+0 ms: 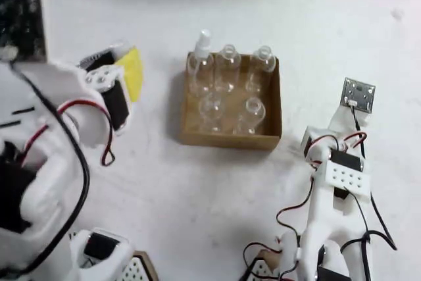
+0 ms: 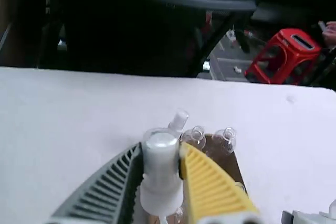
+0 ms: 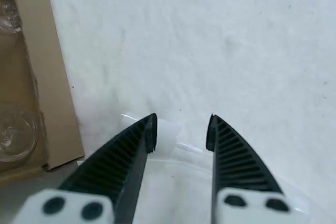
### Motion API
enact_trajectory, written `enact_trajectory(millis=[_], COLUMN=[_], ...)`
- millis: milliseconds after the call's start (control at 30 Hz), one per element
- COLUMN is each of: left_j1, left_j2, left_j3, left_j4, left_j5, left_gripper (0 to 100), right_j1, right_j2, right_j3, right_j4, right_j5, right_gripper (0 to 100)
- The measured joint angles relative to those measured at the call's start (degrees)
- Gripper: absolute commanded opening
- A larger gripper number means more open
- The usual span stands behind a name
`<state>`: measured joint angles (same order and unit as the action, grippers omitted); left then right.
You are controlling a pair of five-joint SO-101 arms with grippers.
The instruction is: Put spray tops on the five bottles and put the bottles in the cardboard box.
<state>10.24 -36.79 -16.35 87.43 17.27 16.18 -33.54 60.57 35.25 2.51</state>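
At frame centre, high view: cardboard box (image 1: 230,140) on tabletop (image 1: 197,195), five bottles (image 1: 252,113) inside, outlines faint. Left tool (image 2: 161,148) clamps spray top (image 2: 160,174). Right tool (image 3: 181,129) spread, straddling pale part (image 3: 168,129), half hidden.

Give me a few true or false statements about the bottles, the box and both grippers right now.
1. Five bottles stand in the box. True.
2. Every bottle has a top on. False: only the back left bottle has one.
3. The left gripper holds a spray top. True.
4. The right gripper is shut. False: its jaws stand apart.
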Motion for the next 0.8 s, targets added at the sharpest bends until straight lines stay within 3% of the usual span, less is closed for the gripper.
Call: enact_trajectory(millis=[333, 667, 800], left_j1=[0.53, 3.43, 3.43], left_j2=[-9.58, -13.36, -13.36], left_j3=[26.64, 30.95, 32.26], left_j4=[-24.35, -30.51, -38.95], left_j5=[0.0, -0.18, -0.18], left_gripper=[2, 2, 2], right_j1=[0.0, 0.0, 0.0], right_j2=[0.0, 0.0, 0.0], right_j3=[0.0, 0.0, 0.0], right_j4=[0.0, 0.0, 0.0], right_j5=[0.0, 0.0, 0.0], right_gripper=[14.1, 14.1, 14.1])
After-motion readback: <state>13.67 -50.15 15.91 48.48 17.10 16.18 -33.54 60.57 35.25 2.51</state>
